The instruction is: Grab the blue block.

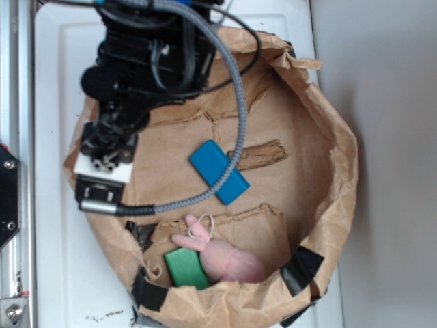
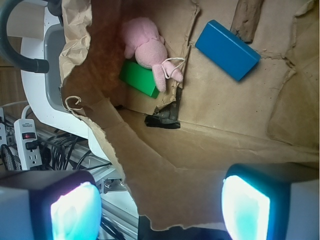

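Under grey cable (image 1: 232,123), blue block (image 1: 218,172) partly hidden; claw (image 2: 160,207) spread, empty, fingertips cropped by frame edge.

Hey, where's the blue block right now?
In the exterior view the blue block lies flat near the middle of the paper bag, touching the wood strip, apart from the pink toy.
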`<state>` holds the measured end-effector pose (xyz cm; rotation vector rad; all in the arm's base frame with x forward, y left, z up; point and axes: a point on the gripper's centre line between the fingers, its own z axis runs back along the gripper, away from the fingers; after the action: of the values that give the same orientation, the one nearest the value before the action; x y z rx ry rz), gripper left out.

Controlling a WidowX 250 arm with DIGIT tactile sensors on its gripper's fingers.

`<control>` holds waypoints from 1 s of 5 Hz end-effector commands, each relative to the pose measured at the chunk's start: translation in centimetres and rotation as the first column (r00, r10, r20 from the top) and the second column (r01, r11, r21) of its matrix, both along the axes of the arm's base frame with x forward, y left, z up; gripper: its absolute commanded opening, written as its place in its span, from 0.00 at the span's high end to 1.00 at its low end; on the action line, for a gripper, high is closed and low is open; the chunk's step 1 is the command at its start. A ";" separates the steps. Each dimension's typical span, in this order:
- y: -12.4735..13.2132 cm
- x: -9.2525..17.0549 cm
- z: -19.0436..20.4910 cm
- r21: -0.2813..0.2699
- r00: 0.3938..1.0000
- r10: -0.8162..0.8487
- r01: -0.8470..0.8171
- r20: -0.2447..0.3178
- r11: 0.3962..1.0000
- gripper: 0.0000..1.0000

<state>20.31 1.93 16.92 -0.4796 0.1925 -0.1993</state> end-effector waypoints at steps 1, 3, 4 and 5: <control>-1.2 3.1 -1.0 0.045 0.980 0.041 -0.051 0.193 0.998 0.00; -2.8 -0.5 -3.3 0.120 0.943 -0.006 -0.036 0.332 0.992 0.00; -2.5 0.4 -5.7 0.226 0.939 0.022 -0.105 0.344 0.968 0.00; -1.7 5.3 -7.4 0.266 0.950 0.076 -0.161 0.304 0.950 0.00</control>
<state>24.84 0.49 8.44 -0.1772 -0.0395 -0.0991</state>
